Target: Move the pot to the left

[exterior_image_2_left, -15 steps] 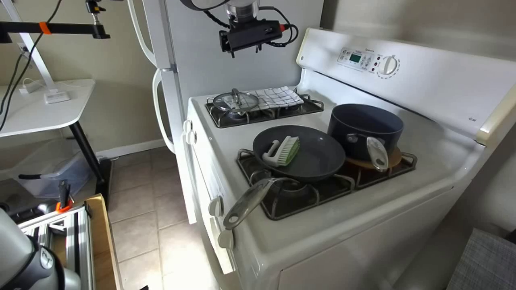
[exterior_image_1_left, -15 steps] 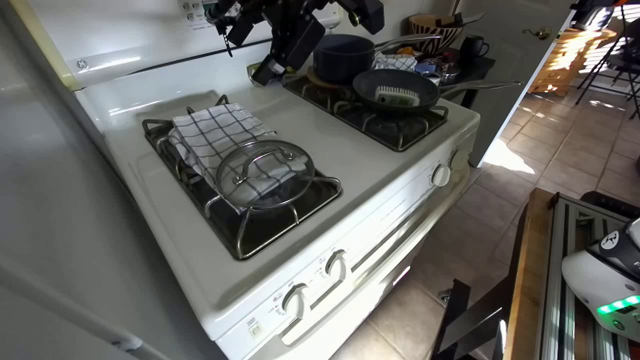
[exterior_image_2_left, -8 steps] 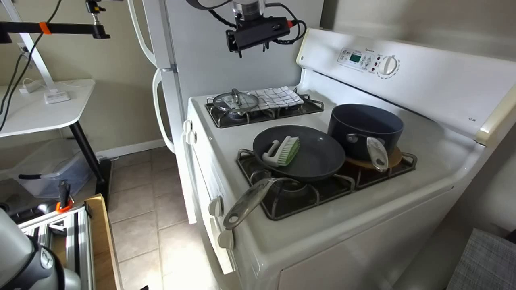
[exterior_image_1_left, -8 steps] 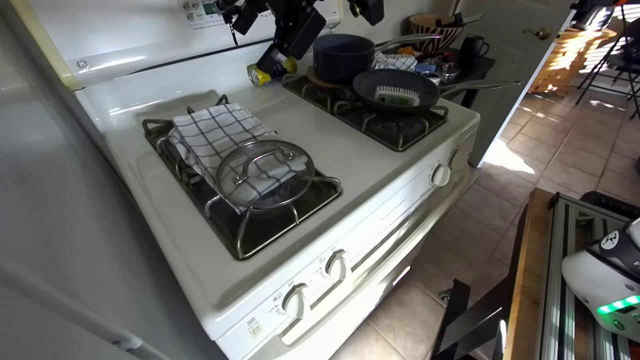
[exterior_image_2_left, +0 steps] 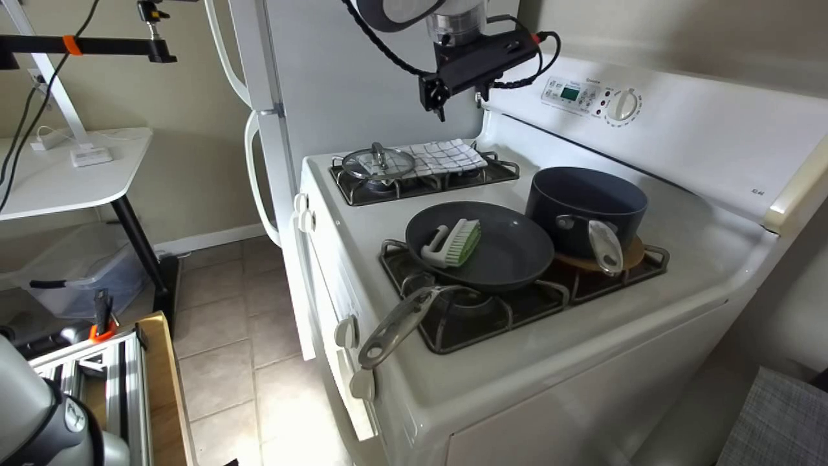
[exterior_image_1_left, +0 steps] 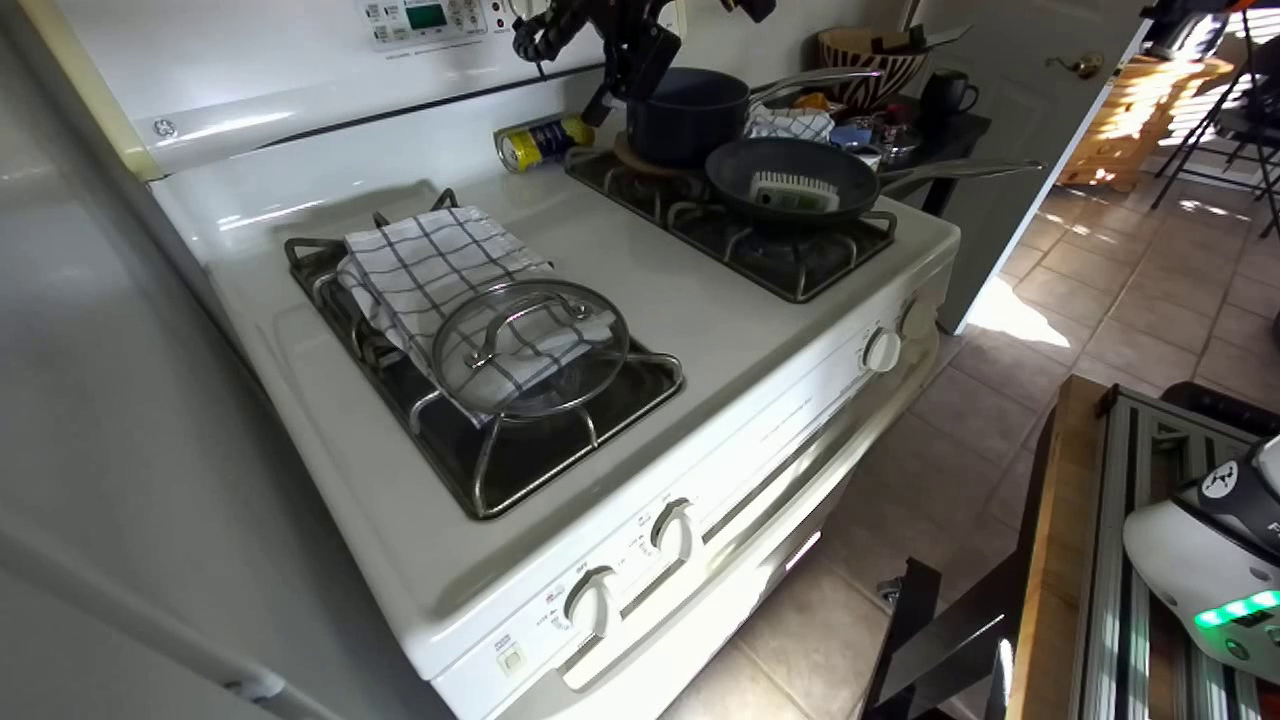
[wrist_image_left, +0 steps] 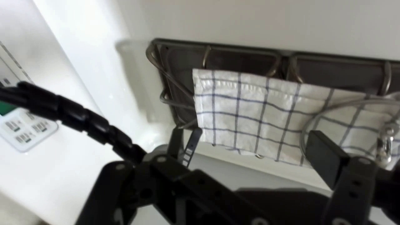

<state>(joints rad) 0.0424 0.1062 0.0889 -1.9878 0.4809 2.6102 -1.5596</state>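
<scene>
The dark blue pot (exterior_image_1_left: 672,132) stands upright on a brown round piece on the back burner. It also shows in an exterior view (exterior_image_2_left: 576,210), with its metal handle pointing toward the front. My gripper (exterior_image_2_left: 462,107) is open and empty, up in the air above the stove, on the towel side of the pot. In an exterior view the gripper's black finger (exterior_image_1_left: 606,100) overlaps the pot's left rim in the picture. In the wrist view the fingers (wrist_image_left: 253,137) are wide apart with nothing between them. The pot is out of the wrist view.
A dark frying pan (exterior_image_2_left: 498,252) holding a white-green brush (exterior_image_2_left: 460,243) sits in front of the pot. A checkered towel (wrist_image_left: 247,109) and glass lid (exterior_image_1_left: 530,350) lie on the other burner grate (exterior_image_2_left: 446,186). A yellow can (exterior_image_1_left: 545,143) lies by the stove's back panel (exterior_image_2_left: 686,116).
My gripper has moved to the right in both exterior views, toward the pot, and sits lower in an exterior view. The yellow can it covered is now uncovered. The pot has not moved.
</scene>
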